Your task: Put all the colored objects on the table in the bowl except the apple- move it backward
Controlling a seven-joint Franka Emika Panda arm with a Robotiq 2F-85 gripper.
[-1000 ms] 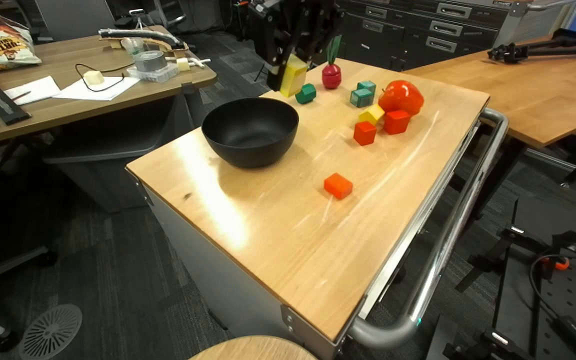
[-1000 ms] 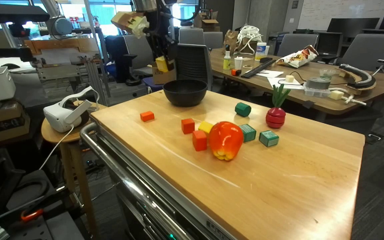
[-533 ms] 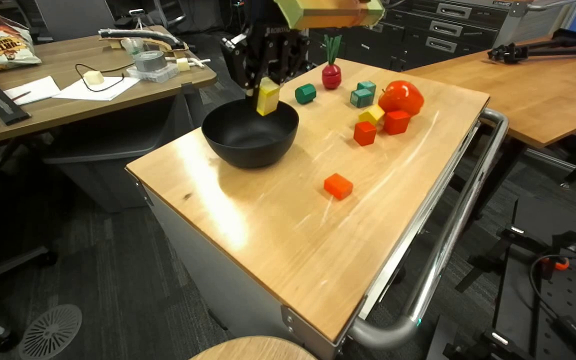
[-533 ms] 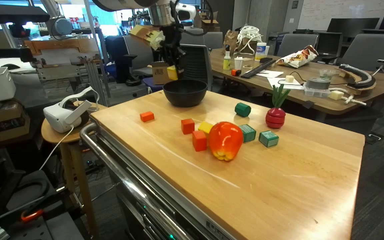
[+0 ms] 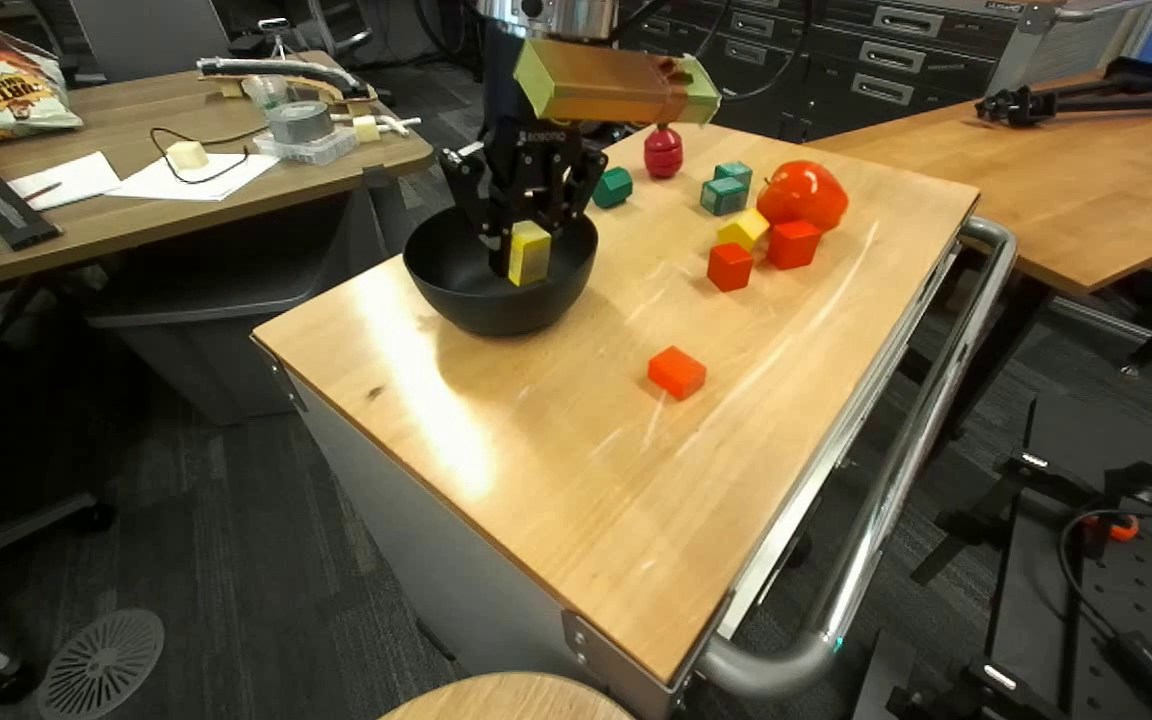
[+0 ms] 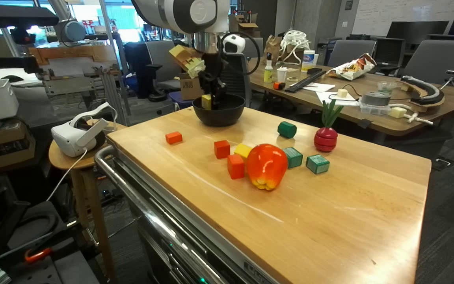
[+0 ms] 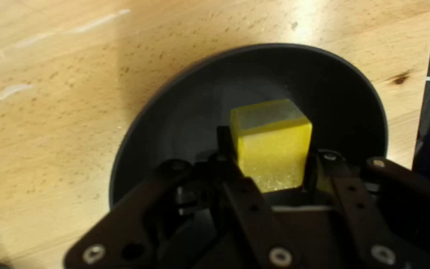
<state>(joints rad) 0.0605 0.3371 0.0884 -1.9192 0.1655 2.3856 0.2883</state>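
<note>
The claw (image 7: 269, 149) pinches a yellow block (image 5: 530, 255) inside the black bowl (image 5: 499, 316), at left on the counter (image 5: 576, 470) in an exterior view. There the apple (image 5: 804, 195) sits far right, a second yellow block (image 5: 742, 232) close beside it; an orange block (image 5: 677, 372) lies nearer, well apart.

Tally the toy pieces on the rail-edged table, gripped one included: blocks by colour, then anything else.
Yellow blocks: 2
Red-orange blocks: 3
Green blocks: 3
Apple: 1
Dark-red piece with green top: 1
Total: 10
</note>
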